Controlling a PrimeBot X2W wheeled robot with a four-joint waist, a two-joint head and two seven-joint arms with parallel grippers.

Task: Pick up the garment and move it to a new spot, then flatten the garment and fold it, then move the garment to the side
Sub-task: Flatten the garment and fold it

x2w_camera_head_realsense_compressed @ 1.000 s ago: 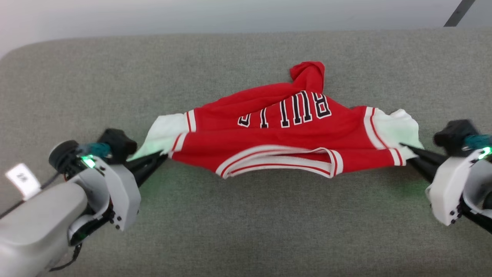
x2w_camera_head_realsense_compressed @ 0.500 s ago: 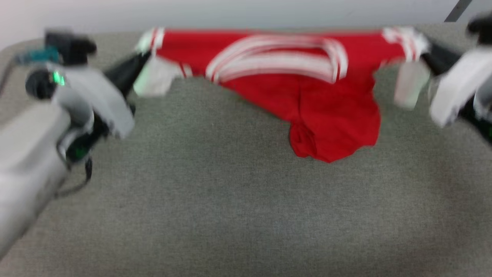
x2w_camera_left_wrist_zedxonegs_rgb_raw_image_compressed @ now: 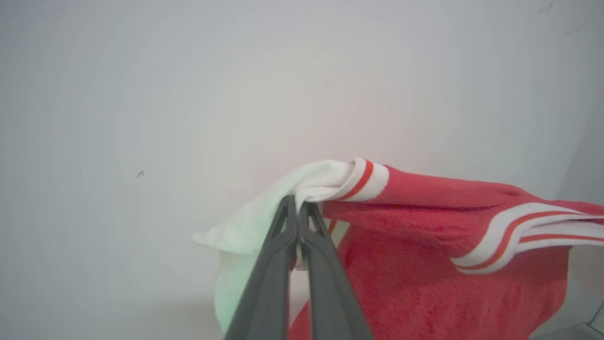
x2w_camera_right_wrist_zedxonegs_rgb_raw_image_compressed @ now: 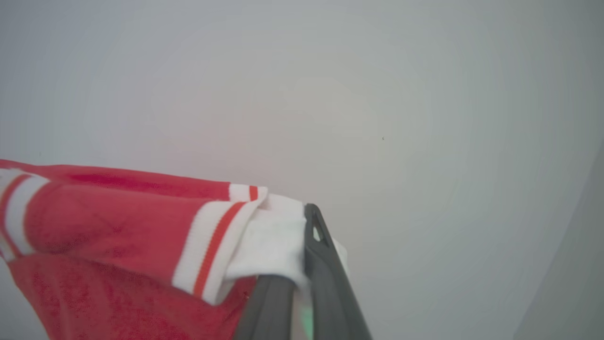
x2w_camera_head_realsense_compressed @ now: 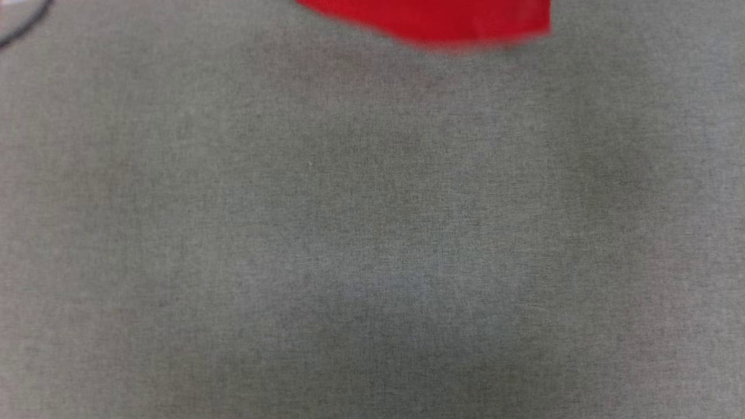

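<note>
You have the left gripper (x2w_camera_left_wrist_zedxonegs_rgb_raw_image_compressed: 297, 210) clamped on one white sleeve of the red jersey-style cloth shirt (x2w_camera_left_wrist_zedxonegs_rgb_raw_image_compressed: 424, 245), dark fingers pressed together. Your right gripper (x2w_camera_right_wrist_zedxonegs_rgb_raw_image_compressed: 306, 226) is pinched on the other white sleeve, with cloth draped over one finger. The shirt hangs stretched between them before a plain pale wall (x2w_camera_left_wrist_zedxonegs_rgb_raw_image_compressed: 188, 94). In the head view, a blurred red hem (x2w_camera_head_realsense_compressed: 430, 20) sits at the top edge, against the grey woven fabric surface (x2w_camera_head_realsense_compressed: 372, 233); contact unclear.

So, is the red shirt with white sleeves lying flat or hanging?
Hanging. The red shirt droops between the left gripper and right gripper, each shut on a white sleeve.
</note>
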